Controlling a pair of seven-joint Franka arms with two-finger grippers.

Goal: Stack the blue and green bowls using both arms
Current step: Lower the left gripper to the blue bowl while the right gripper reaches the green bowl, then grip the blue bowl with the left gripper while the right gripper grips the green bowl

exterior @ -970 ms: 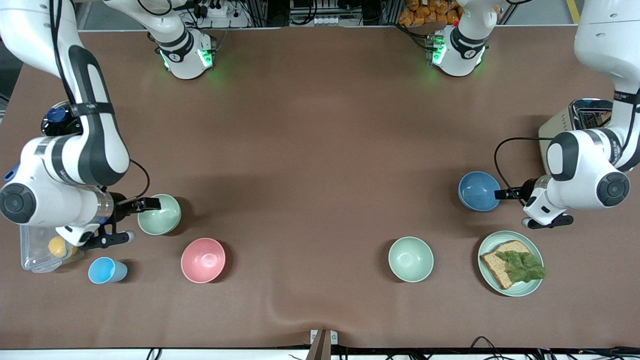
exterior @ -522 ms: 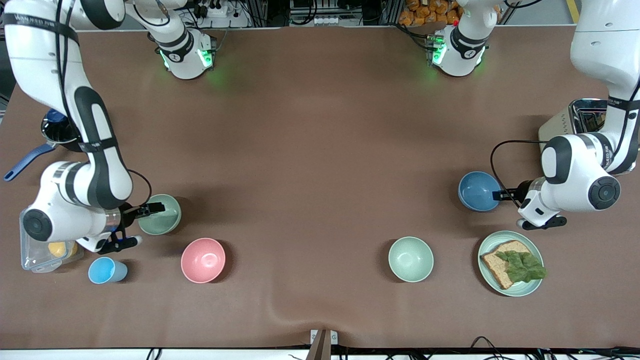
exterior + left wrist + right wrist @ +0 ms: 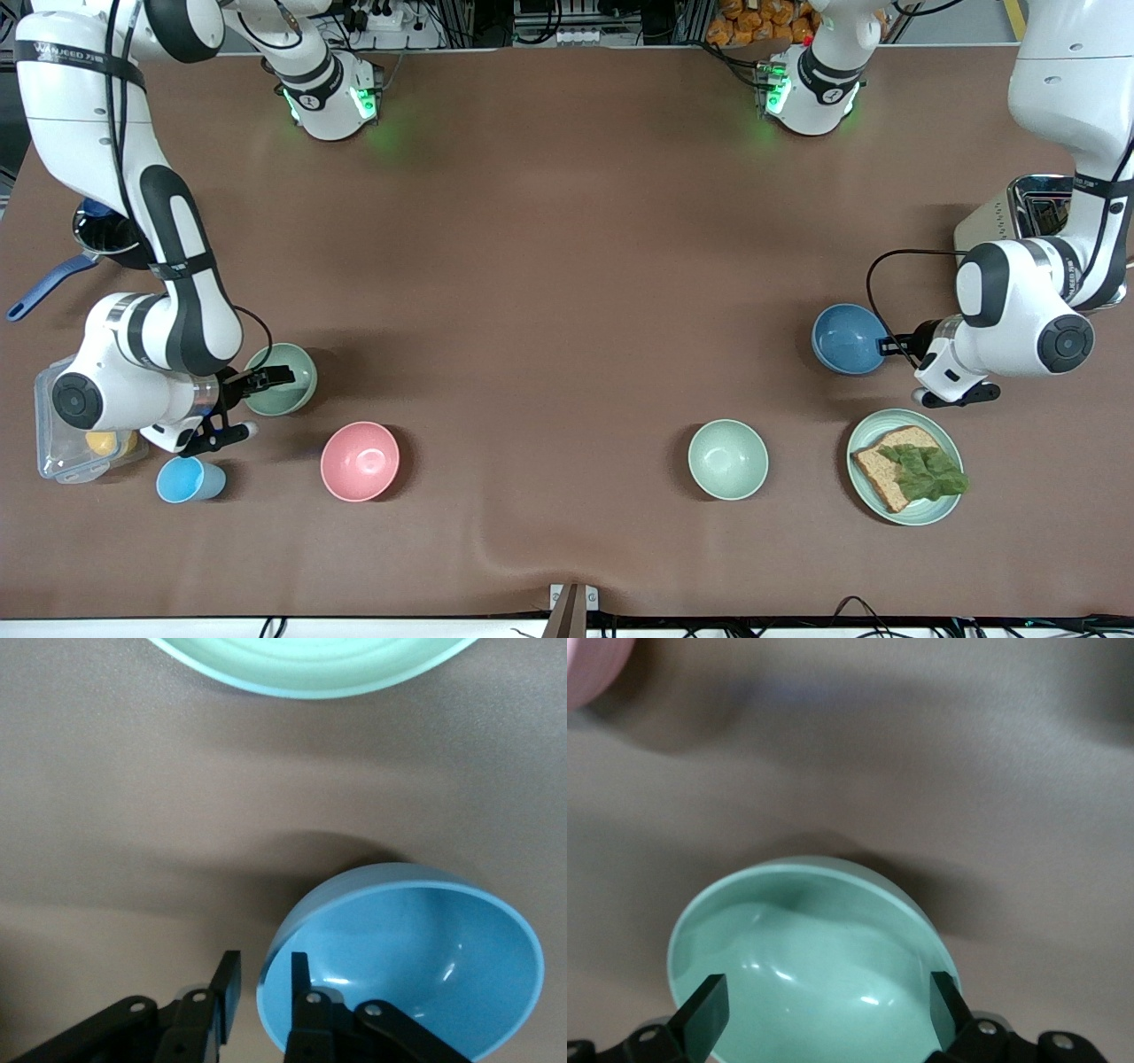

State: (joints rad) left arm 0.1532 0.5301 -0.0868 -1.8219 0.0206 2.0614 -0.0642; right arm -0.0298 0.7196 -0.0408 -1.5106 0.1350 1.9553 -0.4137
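Pink bowl: on the table, just beside the light-blue cup.
Mint bowl: beside the green plate.
Plate load: bread slice, lettuce.
Toaster: left arm's end.

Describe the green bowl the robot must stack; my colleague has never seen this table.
Start at the right arm's end of the brown table. The round glossy sage-green bowl sits under the right gripper, farther from the front camera than the round pink bowl. It is duller than the paler mint-green bowl.
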